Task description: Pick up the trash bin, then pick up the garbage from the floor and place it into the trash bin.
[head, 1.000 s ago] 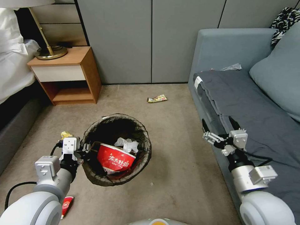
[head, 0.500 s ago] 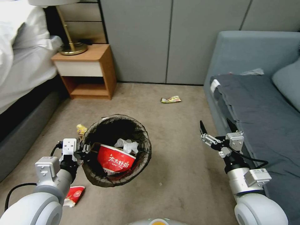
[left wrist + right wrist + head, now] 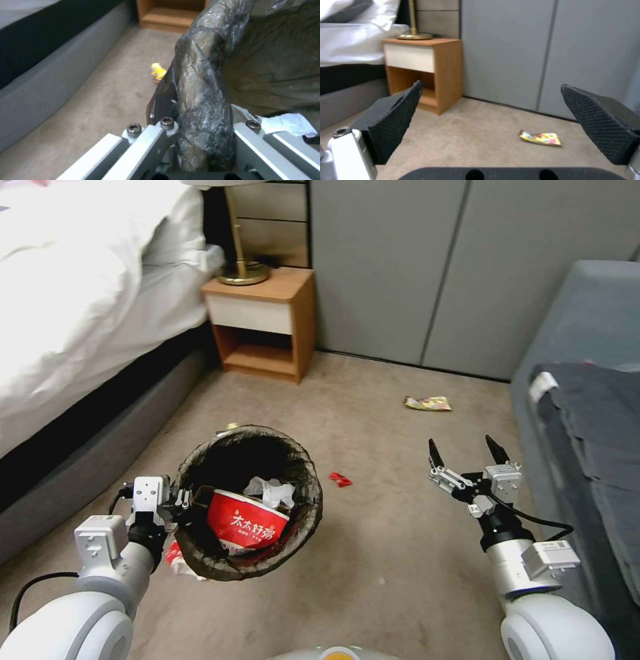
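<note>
Left gripper (image 3: 179, 505) clamps the left rim of the trash bin (image 3: 248, 501) in the head view, holding the bin off the carpet (image 3: 373, 527). Inside the bin lie a red noodle bowl (image 3: 247, 520) and a crumpled white tissue (image 3: 270, 491). The right gripper (image 3: 467, 452) hangs to the right of the bin, well apart from it, its black fingers spread wide with nothing between them. A small red wrapper (image 3: 340, 479) lies on the carpet just right of the bin, a yellow snack wrapper (image 3: 427, 403) lies farther beyond it, nearer the grey wall panels (image 3: 427, 267), and a red-and-white wrapper (image 3: 175, 557) peeks out beside the bin's lower left edge.

From the left wrist view, the left gripper's metal fingers (image 3: 146, 140) pinch the dark bag liner (image 3: 200, 100) folded over the bin's rim; a yellow scrap (image 3: 158, 71) lies on the carpet past the bin.

From the right wrist view, the right gripper's textured pads (image 3: 395, 122) stand wide apart, with the yellow snack wrapper (image 3: 541, 138) on the carpet to the right of the nightstand (image 3: 423, 72), in front of the wall panels.
</note>
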